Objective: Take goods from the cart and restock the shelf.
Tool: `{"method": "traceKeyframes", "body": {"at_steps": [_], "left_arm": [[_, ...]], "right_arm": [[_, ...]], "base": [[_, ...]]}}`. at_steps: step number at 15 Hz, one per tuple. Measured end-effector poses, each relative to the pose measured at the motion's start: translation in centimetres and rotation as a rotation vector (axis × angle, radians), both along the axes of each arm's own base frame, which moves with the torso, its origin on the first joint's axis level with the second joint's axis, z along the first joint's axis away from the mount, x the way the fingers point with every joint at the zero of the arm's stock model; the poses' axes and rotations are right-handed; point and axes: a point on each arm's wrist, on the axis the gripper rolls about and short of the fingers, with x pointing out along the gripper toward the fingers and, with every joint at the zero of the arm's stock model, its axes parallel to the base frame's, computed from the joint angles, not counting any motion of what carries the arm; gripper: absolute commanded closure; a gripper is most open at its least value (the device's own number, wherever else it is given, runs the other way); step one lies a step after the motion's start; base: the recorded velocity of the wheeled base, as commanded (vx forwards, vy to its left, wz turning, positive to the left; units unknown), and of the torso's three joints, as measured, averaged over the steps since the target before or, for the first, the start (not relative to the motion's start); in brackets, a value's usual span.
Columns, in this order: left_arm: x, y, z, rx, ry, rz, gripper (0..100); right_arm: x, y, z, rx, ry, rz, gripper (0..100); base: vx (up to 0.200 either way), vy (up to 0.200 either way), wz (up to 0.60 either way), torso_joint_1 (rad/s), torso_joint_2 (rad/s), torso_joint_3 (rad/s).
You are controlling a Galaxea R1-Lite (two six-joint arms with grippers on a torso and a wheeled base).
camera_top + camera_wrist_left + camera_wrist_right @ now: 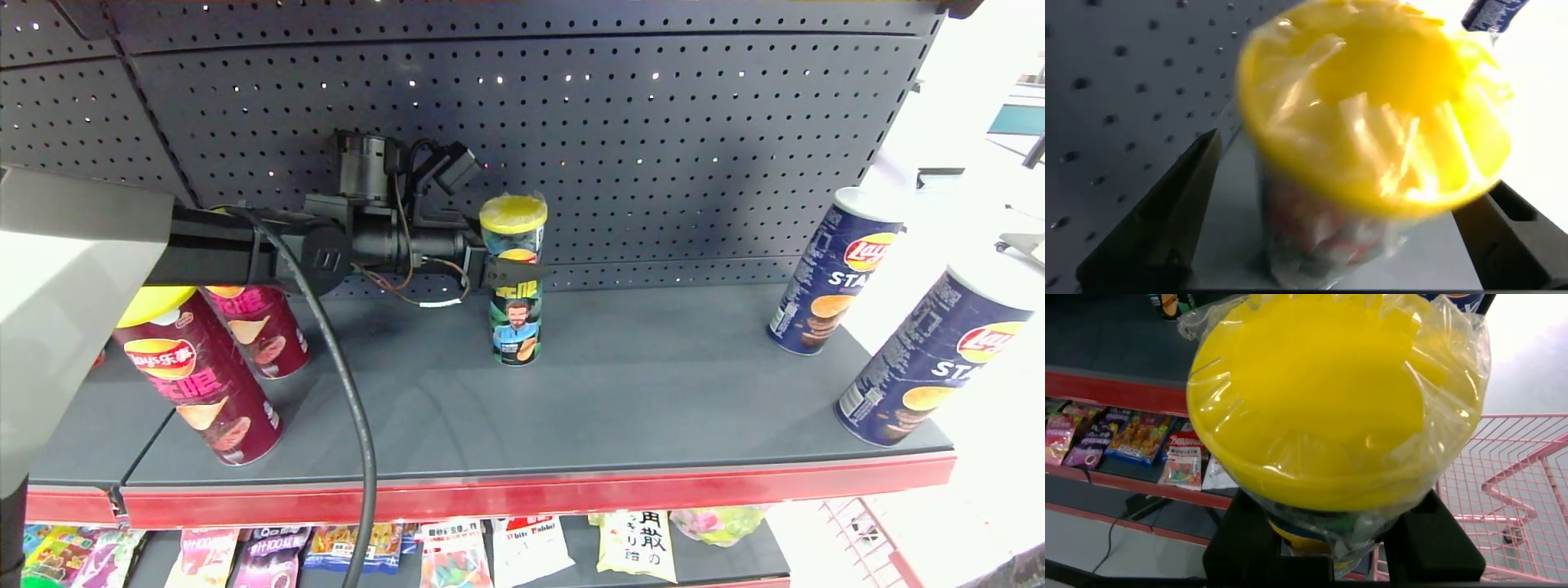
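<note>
Honestly, the risk is a tip-over. The left gripper (516,273) straddles the chip can (513,335) standing upright on the shelf (653,392), jaws spread with a gap on both sides, so a finger brushing it on pull-back could topple it. The right gripper (1343,539) clamps a 2nd can (1339,400) near the cart (1519,482).

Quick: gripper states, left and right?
Left gripper: open, fingers either side of the green can standing on the shelf.
Right gripper: shut on a second can, yellow lid.
</note>
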Motion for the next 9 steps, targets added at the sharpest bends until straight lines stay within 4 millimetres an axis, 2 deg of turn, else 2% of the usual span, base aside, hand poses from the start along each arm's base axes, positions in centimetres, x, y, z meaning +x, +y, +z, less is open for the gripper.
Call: {"method": "traceKeyframes", "body": {"at_steps": [9], "left_arm": [[-0.41,0.0,-0.15,0.005,0.014,-0.004,100]], "right_arm": [[0.05,0.01,-0.09,0.0,0.005,0.0,100]], "base": [[0.0,0.0,0.0,0.0,0.0,0.0]]}}
